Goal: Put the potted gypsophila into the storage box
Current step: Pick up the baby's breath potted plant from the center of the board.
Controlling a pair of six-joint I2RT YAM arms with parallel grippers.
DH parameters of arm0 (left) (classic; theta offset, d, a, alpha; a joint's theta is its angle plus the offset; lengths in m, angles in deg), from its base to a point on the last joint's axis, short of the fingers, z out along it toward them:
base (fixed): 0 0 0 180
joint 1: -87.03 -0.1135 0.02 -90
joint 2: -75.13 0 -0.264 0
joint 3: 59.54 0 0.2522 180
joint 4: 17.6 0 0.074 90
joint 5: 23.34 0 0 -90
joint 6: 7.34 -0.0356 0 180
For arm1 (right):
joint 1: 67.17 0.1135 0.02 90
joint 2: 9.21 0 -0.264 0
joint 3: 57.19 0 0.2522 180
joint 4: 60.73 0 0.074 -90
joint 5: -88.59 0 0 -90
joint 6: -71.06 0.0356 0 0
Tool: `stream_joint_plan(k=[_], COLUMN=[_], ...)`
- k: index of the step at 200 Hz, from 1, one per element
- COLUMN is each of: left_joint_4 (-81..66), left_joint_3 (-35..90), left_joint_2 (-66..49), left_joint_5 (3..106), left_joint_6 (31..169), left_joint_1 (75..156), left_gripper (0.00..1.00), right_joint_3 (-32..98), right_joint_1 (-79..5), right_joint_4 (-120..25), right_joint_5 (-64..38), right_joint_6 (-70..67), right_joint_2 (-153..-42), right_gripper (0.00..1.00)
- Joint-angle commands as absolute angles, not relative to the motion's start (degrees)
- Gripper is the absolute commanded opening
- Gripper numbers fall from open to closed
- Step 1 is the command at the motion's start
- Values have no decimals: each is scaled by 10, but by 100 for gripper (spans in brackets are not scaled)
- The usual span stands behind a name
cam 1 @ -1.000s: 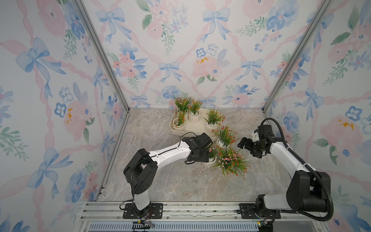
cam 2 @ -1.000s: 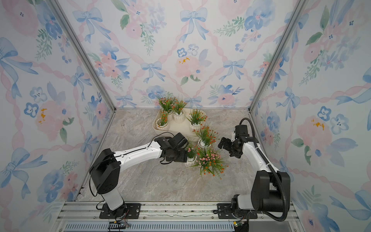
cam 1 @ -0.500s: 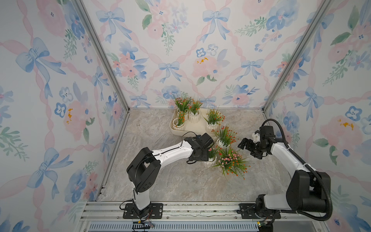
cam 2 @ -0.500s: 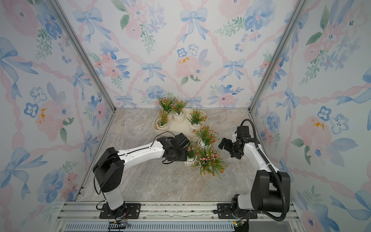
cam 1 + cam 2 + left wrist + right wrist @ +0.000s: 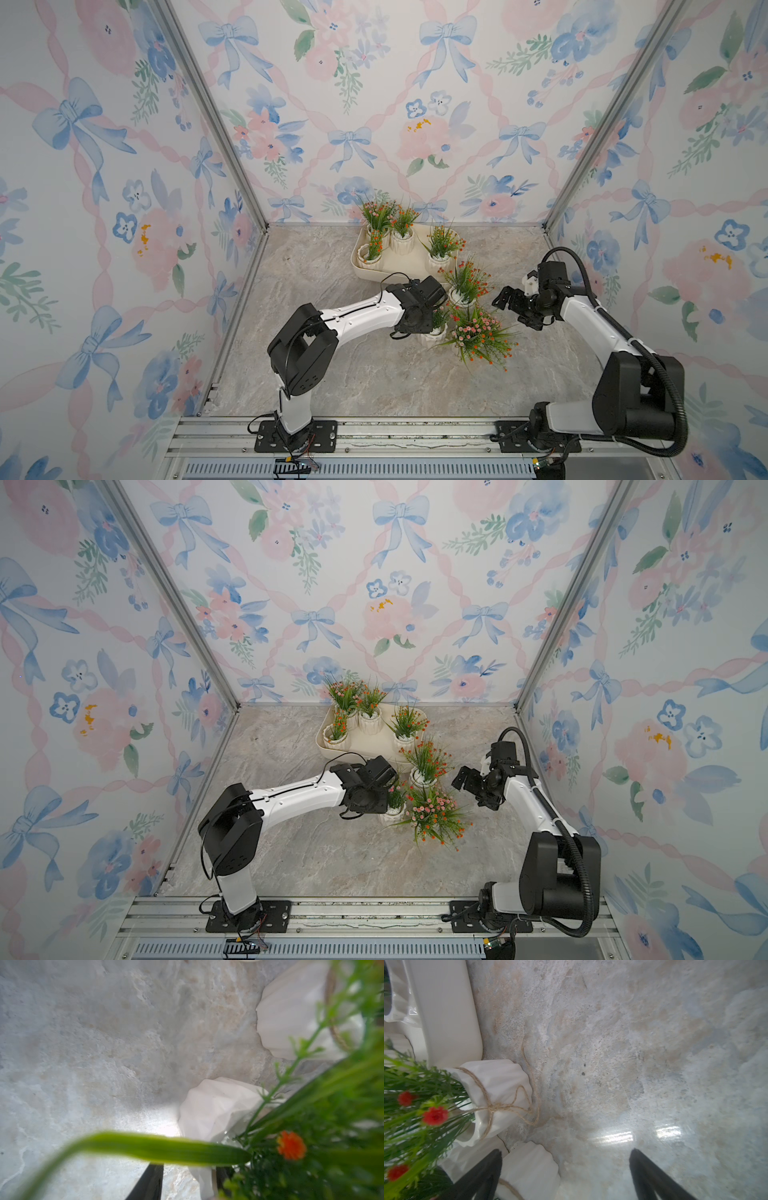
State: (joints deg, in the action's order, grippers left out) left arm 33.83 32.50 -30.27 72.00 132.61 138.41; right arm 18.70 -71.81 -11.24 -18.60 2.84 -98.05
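Four potted gypsophila (image 5: 402,243) stand in the storage box (image 5: 356,262) at the back of the counter (image 5: 332,374); three more sit on the counter just in front of it. Left pincer (image 5: 188,1168) straddles one front pot (image 5: 432,332), fingers apart, a gap showing on one side. Right pincer (image 5: 565,1150) is spread wide over the counter beside the twine-tied pot (image 5: 500,1093).

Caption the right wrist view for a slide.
Open right gripper over marble tabletop, beside a twine-tied pot of red-flowered gypsophila next to the storage box.
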Motion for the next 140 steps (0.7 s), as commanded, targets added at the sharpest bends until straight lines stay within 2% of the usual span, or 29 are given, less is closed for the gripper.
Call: stream_joint_plan(k=[1, 42, 140], left_joint_4=[352, 353, 354], left_joint_3=[325, 327, 322], left_joint_2=[-318, -320, -330], left_joint_5=[727, 721, 708], left_joint_6=[1309, 1293, 1288], left_joint_1=[1386, 1384, 1380], left_gripper=[40, 34, 27], right_joint_3=[177, 168, 161], right_joint_1=[-726, -728, -736], right_joint_4=[-109, -108, -106], right_joint_5=[-186, -180, -185], right_joint_6=[22, 22, 20], right_joint_2=[-978, -969, -962], right_gripper=[97, 97, 97])
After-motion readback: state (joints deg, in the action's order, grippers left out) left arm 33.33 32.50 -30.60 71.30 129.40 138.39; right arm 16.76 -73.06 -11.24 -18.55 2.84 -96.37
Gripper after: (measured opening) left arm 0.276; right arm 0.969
